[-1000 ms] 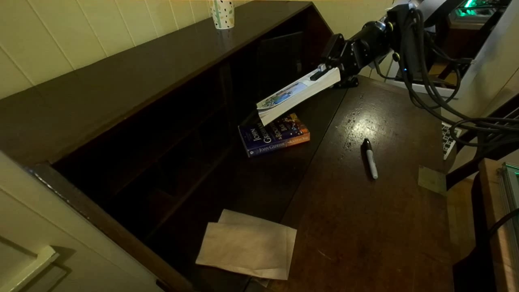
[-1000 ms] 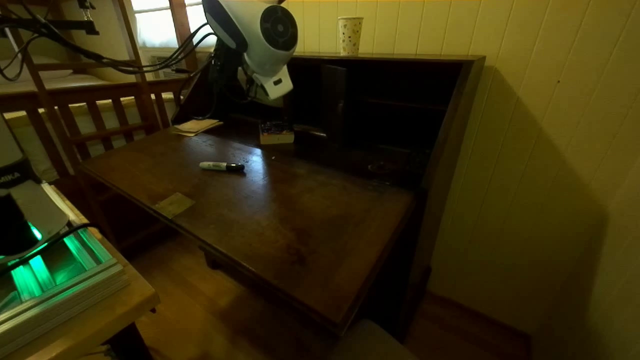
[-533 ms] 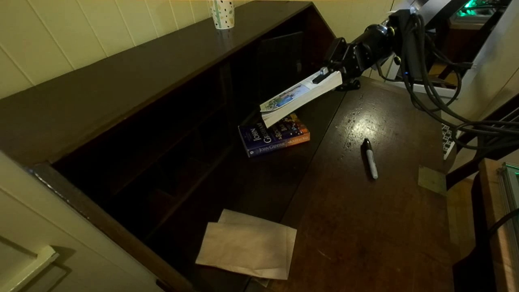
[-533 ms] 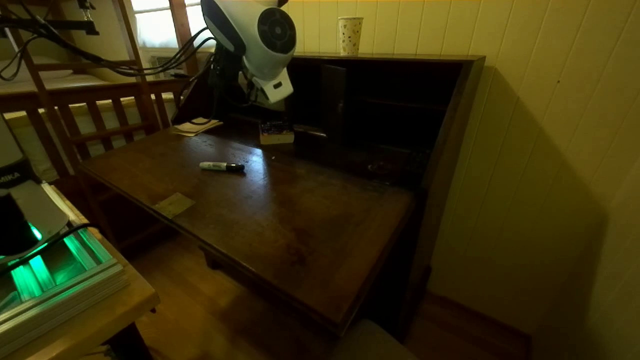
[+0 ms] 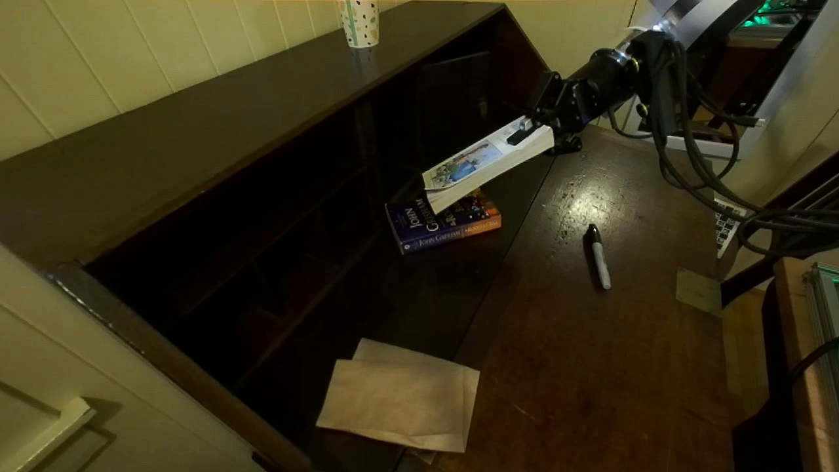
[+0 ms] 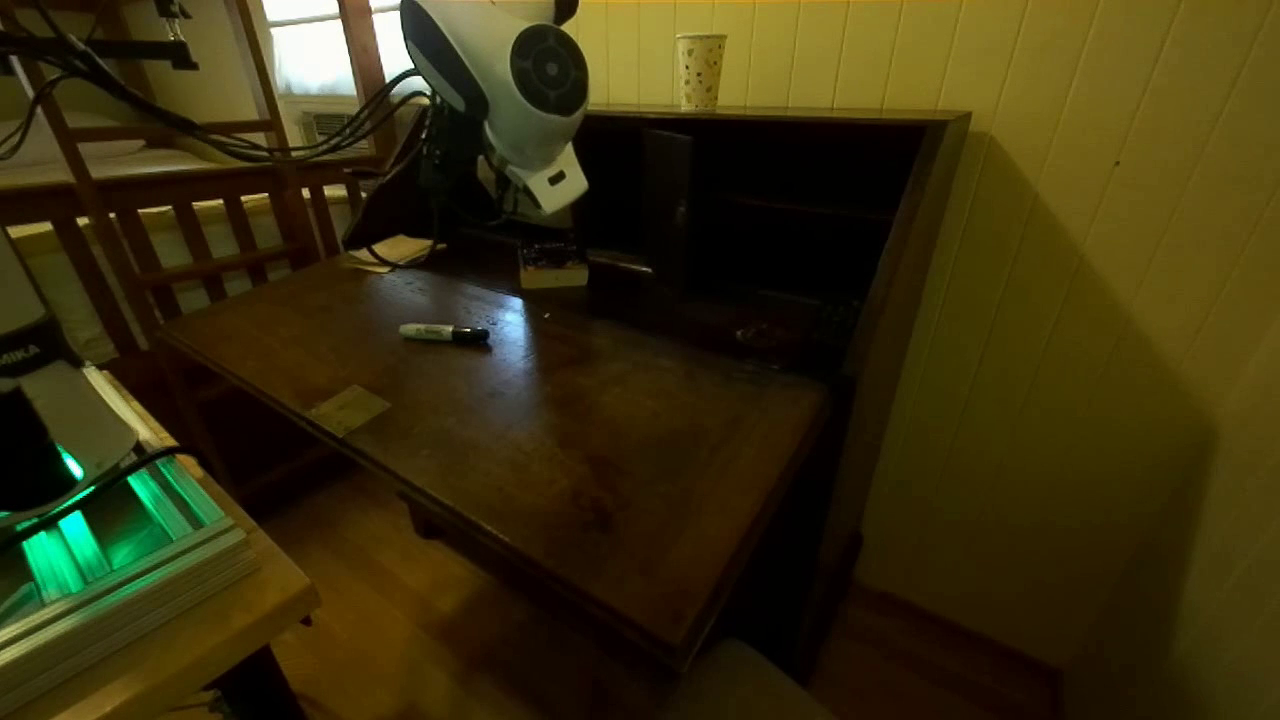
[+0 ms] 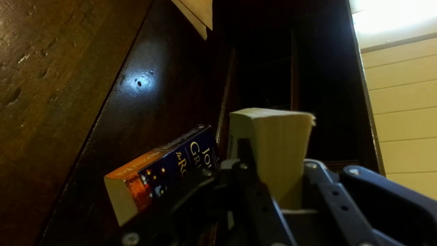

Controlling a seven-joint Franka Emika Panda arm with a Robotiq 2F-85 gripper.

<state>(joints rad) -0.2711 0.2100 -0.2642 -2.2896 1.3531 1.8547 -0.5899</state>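
Wrist view: my tool [image 7: 277,160] pinches a thick white-covered paperback [image 7: 280,138] across its covers. Both have just dipped slightly, so I judge them nearer the John Grisham paperback [image 7: 170,164], which lies below the tool on the worktop [image 5: 590,367].

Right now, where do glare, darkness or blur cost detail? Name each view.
In both exterior views, glare lies on the desktop near the marker's black cap, while the compartments sink into near-black; in the wrist view, the dark inner panel catches a bright spot, the upper right corner washes out, and the held book looks slightly soft.
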